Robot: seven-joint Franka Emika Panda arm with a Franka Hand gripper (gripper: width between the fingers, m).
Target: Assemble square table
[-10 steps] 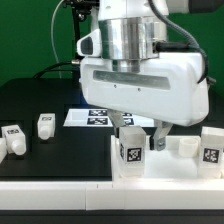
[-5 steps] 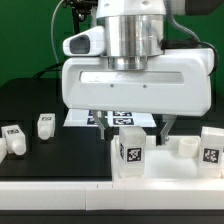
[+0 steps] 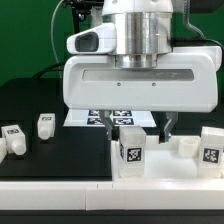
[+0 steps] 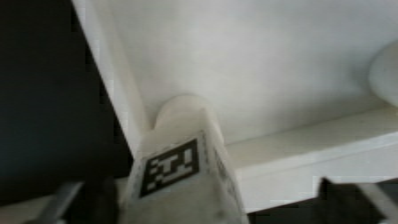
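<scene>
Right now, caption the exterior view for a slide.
Open hand straddles a tagged table leg standing on the square tabletop.

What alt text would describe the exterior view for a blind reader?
A large white robot arm hangs low over a white square tabletop, jaws open either side of an upright tagged leg. Three loose legs sit at the exterior view's left.

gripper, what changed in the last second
The gripper turned about its upright axis, now broadside to the exterior view, jaws open astride the upright leg, gripping nothing. That leg, the table top and the loose legs stayed put.
</scene>
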